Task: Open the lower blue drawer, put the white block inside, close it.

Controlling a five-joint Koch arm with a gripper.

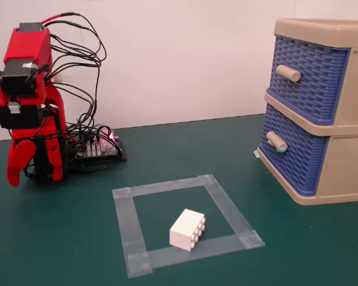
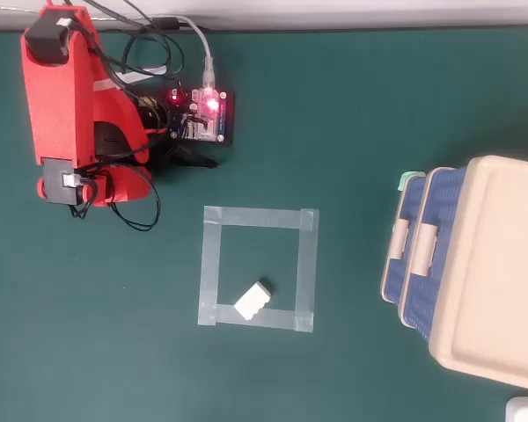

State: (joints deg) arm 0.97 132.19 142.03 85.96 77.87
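A folded red arm's gripper (image 1: 18, 170) hangs down, partly open. The lower blue woven plastic drawer (image 1: 289, 156) sits shut far right; the small white studded block (image 1: 188, 229) lies between, inside a tape square (image 1: 126, 220).

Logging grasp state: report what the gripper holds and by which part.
Nothing is held. The gripper hangs folded at the arm's base, far from the white block lying inside the tape square.

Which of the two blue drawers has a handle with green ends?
The lower blue drawer: its beige handle has teal-green tips. The upper drawer carries a plain beige handle. Both drawers look closed.
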